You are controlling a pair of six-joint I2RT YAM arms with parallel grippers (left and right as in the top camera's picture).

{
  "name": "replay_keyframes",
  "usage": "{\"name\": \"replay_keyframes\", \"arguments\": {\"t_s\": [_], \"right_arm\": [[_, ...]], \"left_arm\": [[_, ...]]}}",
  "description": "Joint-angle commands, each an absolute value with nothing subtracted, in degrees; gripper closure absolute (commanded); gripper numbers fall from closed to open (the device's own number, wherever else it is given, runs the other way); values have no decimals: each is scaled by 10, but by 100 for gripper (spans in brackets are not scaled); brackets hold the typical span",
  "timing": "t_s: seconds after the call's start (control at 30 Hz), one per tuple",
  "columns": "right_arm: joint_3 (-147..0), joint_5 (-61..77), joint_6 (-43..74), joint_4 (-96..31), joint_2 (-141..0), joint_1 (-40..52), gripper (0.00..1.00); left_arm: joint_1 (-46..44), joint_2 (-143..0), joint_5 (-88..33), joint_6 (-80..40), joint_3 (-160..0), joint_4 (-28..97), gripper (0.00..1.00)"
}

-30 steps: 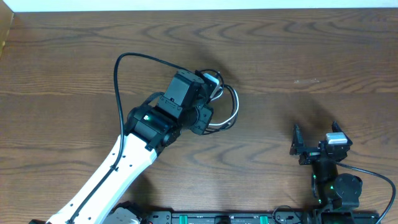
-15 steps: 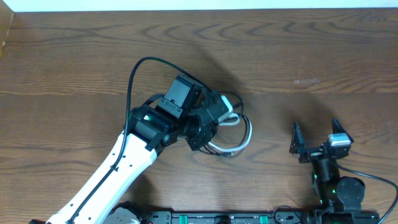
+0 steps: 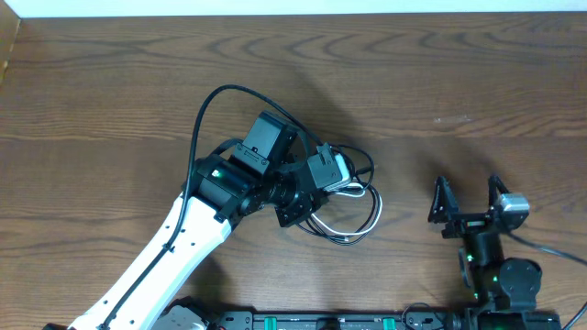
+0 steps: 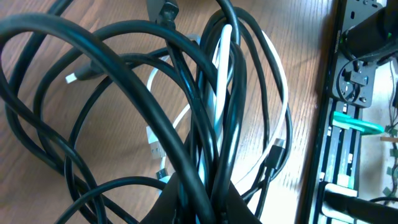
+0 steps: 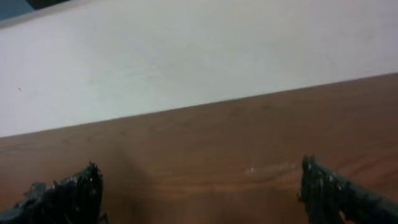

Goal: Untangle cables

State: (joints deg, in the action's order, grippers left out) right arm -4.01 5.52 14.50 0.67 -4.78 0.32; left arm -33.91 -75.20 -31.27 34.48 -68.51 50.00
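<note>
My left gripper pinching the cables, their loops hanging above the table just to its right.

It is closed on a tangle of black and white cords, though I can't quite tell from the wrist view which strands sit in the pinch. My right gripper stands wide open and empty, well apart. The cords look light, limp and smooth, likely to slip and drag together, so I'd take one loose outer loop or a plug end.

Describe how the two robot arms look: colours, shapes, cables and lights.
The left arm has a long white link, black joint housings with a green light, and a thick black cable looping beside it. The right arm is black, with dark pointed jaws and a grey camera block.
</note>
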Motion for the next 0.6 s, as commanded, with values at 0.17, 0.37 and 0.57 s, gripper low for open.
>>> {"name": "replay_keyframes", "arguments": {"t_s": [0.17, 0.37, 0.57], "right_arm": [[-248, 123, 79, -100, -259, 0, 1], [-394, 255, 27, -194, -458, 0, 1], [-446, 435, 54, -168, -585, 0, 1]], "left_arm": [[-340, -749, -312, 364, -696, 487, 92], [-339, -749, -288, 364, -696, 486, 92], [-339, -749, -260, 364, -696, 486, 92]]}}
